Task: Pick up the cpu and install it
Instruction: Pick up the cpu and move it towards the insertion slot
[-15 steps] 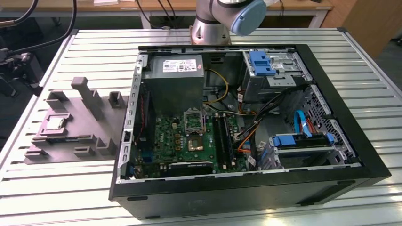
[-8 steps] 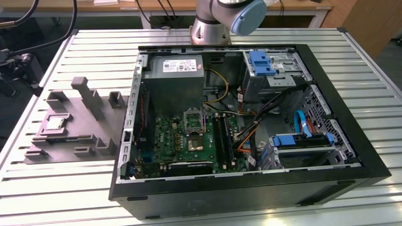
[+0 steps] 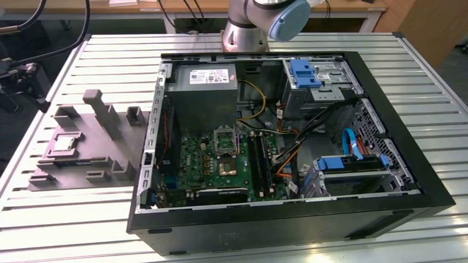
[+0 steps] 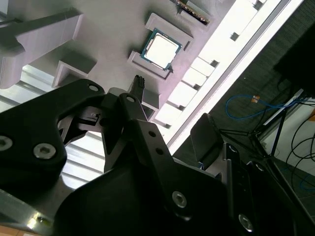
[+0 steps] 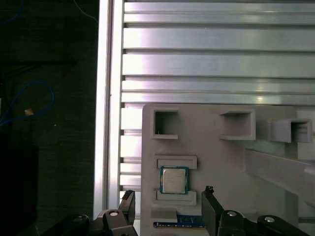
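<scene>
arm (image 3: 245, 24): silver-grey metal tube, pale blue joint cap (image 3: 289, 16) | end effector (image 5: 169, 192): matte black, angular linked fingers (image 5: 211, 211) | round silver screws (image 4: 45, 150) at the link pivots

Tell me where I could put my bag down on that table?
Bare slatted table lies near the grey tray, at the exterior view's lower left, and beside the computer case on that view's right. Crowded: the tray, with its blocks and the cpu below the open gripper, and inside the case.
</scene>
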`<state>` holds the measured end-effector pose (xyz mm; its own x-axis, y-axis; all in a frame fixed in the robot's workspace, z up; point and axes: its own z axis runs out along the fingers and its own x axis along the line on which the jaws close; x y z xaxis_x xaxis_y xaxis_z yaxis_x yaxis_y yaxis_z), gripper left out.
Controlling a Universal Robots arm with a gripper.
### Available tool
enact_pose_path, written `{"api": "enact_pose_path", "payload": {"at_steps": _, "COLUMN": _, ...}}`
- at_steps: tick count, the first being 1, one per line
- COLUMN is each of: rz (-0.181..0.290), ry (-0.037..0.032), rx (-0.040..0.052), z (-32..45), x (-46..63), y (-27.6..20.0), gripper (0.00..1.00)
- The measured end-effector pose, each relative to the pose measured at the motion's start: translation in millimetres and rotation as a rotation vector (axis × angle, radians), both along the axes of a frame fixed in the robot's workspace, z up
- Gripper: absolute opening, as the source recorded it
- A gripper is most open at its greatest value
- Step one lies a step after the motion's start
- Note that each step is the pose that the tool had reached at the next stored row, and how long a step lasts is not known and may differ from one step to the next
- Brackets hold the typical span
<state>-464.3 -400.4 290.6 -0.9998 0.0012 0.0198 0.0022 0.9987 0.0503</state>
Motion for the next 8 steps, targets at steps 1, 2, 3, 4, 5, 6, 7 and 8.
{"api": "enact_pose_path", "payload": {"at_steps": 1, "rz": 0.0, "ry": 0.0001, "rx": 0.0, "z": -0.2, "x": 0.0, "y": 0.0, "gripper": 0.65}}
{"api": "enact_pose_path", "payload": {"at_steps": 2, "rz": 0.0, "ry": 0.0001, "rx": -0.0001, "z": -0.4, "x": 0.0, "y": 0.0, "gripper": 0.65}}
{"api": "enact_pose_path", "payload": {"at_steps": 3, "rz": 0.0, "ry": 0.0, "rx": 0.0, "z": -0.6, "x": 0.0, "y": 0.0, "gripper": 0.65}}
{"api": "enact_pose_path", "payload": {"at_steps": 4, "rz": 0.0, "ry": 0.0001, "rx": 0.0, "z": -0.8, "x": 0.0, "y": 0.0, "gripper": 0.65}}
{"api": "enact_pose_path", "payload": {"at_steps": 5, "rz": 0.0, "ry": 0.0, "rx": 0.0, "z": -1.1, "x": 0.0, "y": 0.0, "gripper": 0.65}}
{"api": "enact_pose_path", "payload": {"at_steps": 6, "rz": 0.0, "ry": 0.0001, "rx": 0.0, "z": -1.3, "x": 0.0, "y": 0.0, "gripper": 0.65}}
{"api": "enact_pose_path", "payload": {"at_steps": 7, "rz": 0.0, "ry": 0.0001, "rx": 0.0, "z": -1.5, "x": 0.0, "y": 0.0, "gripper": 0.65}}
{"api": "enact_pose_path", "payload": {"at_steps": 8, "rz": 0.0, "ry": 0.0001, "rx": 0.0, "z": -1.7, "x": 0.0, "y": 0.0, "gripper": 0.65}}
